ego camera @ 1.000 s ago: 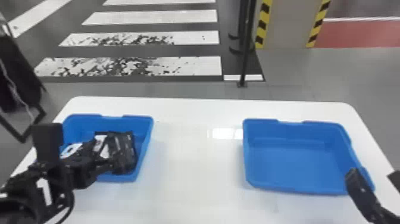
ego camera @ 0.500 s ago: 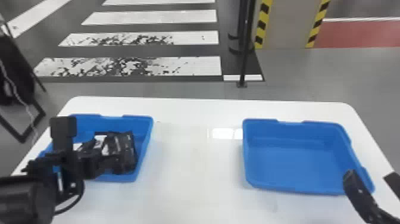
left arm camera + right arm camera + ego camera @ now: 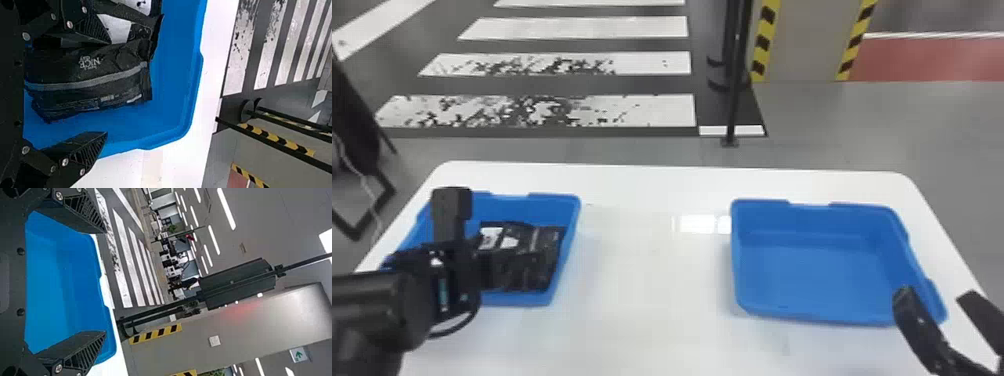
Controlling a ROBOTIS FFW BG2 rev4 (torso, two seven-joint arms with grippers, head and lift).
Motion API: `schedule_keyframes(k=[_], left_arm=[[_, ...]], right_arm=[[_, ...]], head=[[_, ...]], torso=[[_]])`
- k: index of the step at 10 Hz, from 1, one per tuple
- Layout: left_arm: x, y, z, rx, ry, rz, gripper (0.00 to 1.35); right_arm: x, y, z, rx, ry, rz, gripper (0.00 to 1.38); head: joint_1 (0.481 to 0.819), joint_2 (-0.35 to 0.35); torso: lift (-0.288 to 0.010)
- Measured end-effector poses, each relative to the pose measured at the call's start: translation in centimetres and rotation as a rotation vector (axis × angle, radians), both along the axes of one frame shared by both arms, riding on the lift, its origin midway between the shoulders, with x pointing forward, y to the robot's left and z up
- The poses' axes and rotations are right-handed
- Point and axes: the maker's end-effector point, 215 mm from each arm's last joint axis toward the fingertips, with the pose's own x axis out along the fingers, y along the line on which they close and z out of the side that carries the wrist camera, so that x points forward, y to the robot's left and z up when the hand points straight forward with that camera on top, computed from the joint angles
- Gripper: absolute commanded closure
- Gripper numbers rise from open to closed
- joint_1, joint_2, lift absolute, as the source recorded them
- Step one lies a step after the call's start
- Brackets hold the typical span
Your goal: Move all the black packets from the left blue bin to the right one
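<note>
While the black two-fingered left gripper hangs over the work, it's pickup time here at the shallow blue plastic left bin, left of the frame! The fingers are spread wide, and between them lies a soft black packet with a grey stripe, in the bin, at the end nearer the middle of the table. One finger is right by its edge, touching or not I can't tell; the other stands clear. Alongside sits another black packet with a white label.

The next move, I'd say: settle the fingers around the striped one, close, lift clear of the rim, then carry it across the white table to the blue rectangular right bin, right of the frame. Watch that near finger, it could snag the neighbour!

Over at lower right, the black right gripper waits beside that bin, fingers wide apart.

Now compare views: the head view sets both bins side by side; the left wrist view brings out the stripe and pale lettering; the right wrist view adds ceiling lights and a green sign.
</note>
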Motion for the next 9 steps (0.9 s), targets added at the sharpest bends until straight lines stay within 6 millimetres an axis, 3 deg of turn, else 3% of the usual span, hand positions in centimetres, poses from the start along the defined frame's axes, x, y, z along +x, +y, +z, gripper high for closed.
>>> schedule_keyframes(k=[1, 2, 6, 9], left_arm=[[0.3, -0.7, -0.6, -0.016, 0.018, -0.014, 0.85], [0.5, -1.5, -1.0, -0.025, 0.031, -0.031, 1.15], [2.1, -1.2, 1.1, -0.005, -0.054, -0.085, 1.20], [0.0, -2.1, 5.3, -0.034, -0.109, -0.131, 1.20]], right_arm=[[0.0, 0.0, -0.1, 0.002, 0.001, 0.002, 0.11], [0.1, 0.1, -0.2, 0.004, 0.002, 0.004, 0.11], [0.1, 0.1, -0.3, 0.012, 0.003, 0.008, 0.11], [0.1, 0.6, -0.4, 0.015, 0.007, 0.024, 0.11]], head=[[0.695, 0.012], [0.695, 0.006], [0.695, 0.006], [0.695, 0.001]], torso=[[-0.146], [-0.146], [-0.146], [-0.146]])
